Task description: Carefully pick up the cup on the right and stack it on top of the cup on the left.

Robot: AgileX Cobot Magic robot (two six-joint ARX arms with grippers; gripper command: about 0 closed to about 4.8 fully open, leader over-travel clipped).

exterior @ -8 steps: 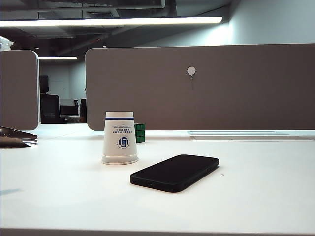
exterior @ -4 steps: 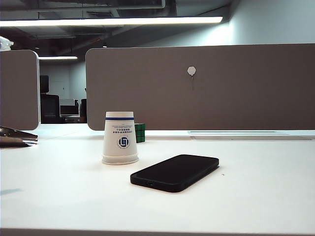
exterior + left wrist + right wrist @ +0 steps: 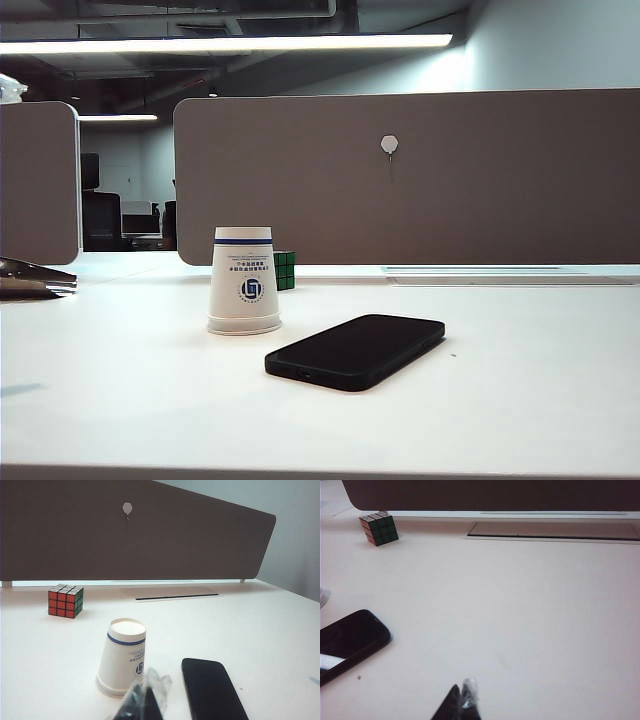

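One cup [image 3: 122, 657] stands upside down just ahead of the left hand [image 3: 145, 700], pressed together. The right hand [image 3: 461, 700] is pressed together too, empty. A bump could topple the cup onto the phone [image 3: 212, 690].

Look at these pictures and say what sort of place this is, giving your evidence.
Probably an open-plan office: a long white desk backed by grey fabric divider panels, long ceiling strip lights overhead, and a dark office chair behind the screens.
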